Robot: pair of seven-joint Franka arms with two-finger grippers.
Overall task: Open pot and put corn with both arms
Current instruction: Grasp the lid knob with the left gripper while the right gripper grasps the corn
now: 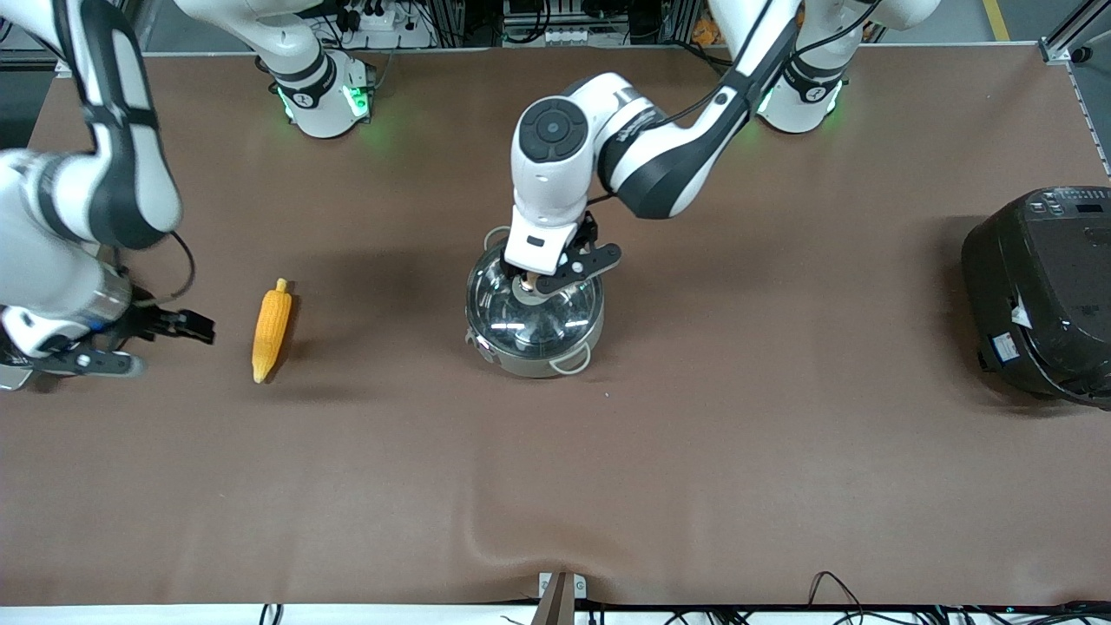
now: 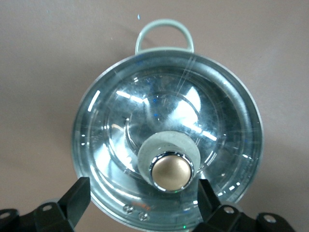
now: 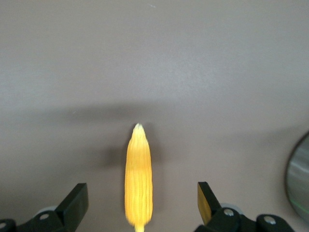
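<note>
The steel pot (image 1: 555, 358) stands mid-table with its glass lid (image 1: 538, 317) on. My left gripper (image 1: 531, 279) hangs just over the lid's tan knob (image 2: 171, 171), open, with its fingers (image 2: 76, 198) wide on either side of the knob and not touching it. The pot's rim (image 2: 244, 96) and one loop handle (image 2: 164, 30) show in the left wrist view. The yellow corn (image 1: 271, 330) lies on the table toward the right arm's end. My right gripper (image 1: 169, 345) is open and empty, well above the corn (image 3: 139, 174), which lies between its spread fingers (image 3: 77, 200) in the right wrist view.
A large black rice cooker (image 1: 1041, 295) stands at the left arm's end of the table. The brown table cover (image 1: 486, 521) has a wrinkle near the front edge. The edge of another round thing shows at the side of the right wrist view.
</note>
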